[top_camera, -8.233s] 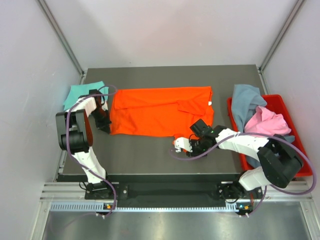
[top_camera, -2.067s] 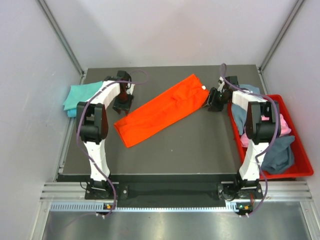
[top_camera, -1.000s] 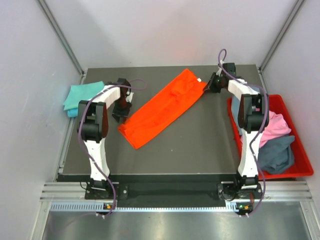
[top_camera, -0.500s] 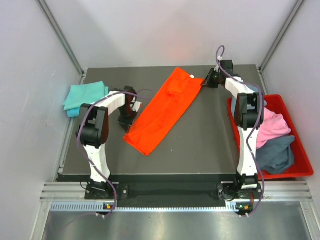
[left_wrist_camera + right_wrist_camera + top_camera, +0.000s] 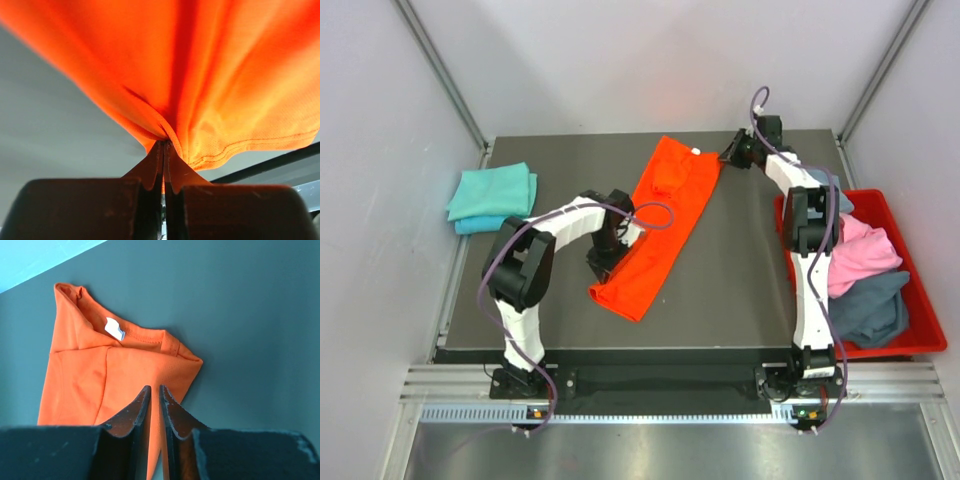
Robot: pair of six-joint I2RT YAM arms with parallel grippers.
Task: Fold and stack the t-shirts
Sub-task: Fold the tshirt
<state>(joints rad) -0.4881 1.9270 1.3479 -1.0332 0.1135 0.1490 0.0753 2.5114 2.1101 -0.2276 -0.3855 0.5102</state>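
Orange shirt (image 5: 660, 215) in long strip across bench (image 5: 740, 290) centre, axis slanting far edge to near edge. Left gripper (image 5: 604, 262) clenched on near hem; right gripper (image 5: 729, 158) at collar end, nearly closed, hold unclear.

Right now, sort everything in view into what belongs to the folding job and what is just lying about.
Job:
orange t-shirt
folded teal t-shirt
pink t-shirt
grey-blue t-shirt

Lying about:
red bin, holding the pink and grey-blue ones
table
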